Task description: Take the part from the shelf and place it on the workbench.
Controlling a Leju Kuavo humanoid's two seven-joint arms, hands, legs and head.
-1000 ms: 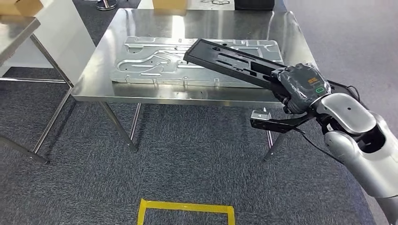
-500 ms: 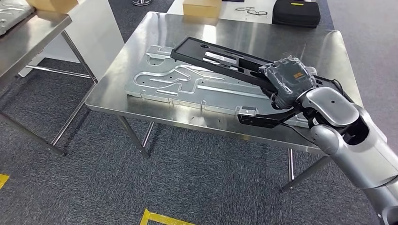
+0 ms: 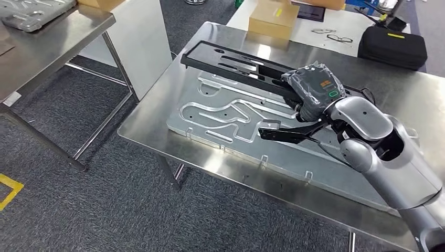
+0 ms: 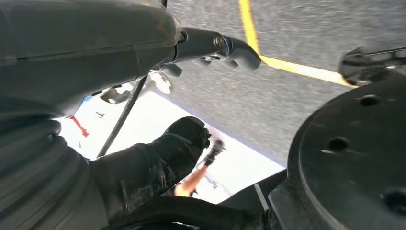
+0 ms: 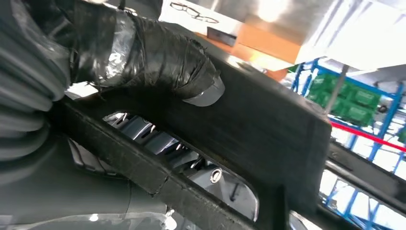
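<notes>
Closer now to the steel workbench (image 3: 157,137), the camera has advanced. Right hand (image 3: 314,90) grips the long black part (image 3: 231,62), held above the silver panel (image 3: 231,118). At one o'clock, beyond, sits a cardboard box (image 3: 273,18). Left hand is open and empty.

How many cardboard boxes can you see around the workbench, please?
2: one cardboard box on the white table beyond the workbench, another on the left table's far edge. Others may be hidden.

Grey carpet floor (image 3: 78,210) (yellow tape (image 3: 9,189) marks it), steel side table (image 3: 57,37).
</notes>
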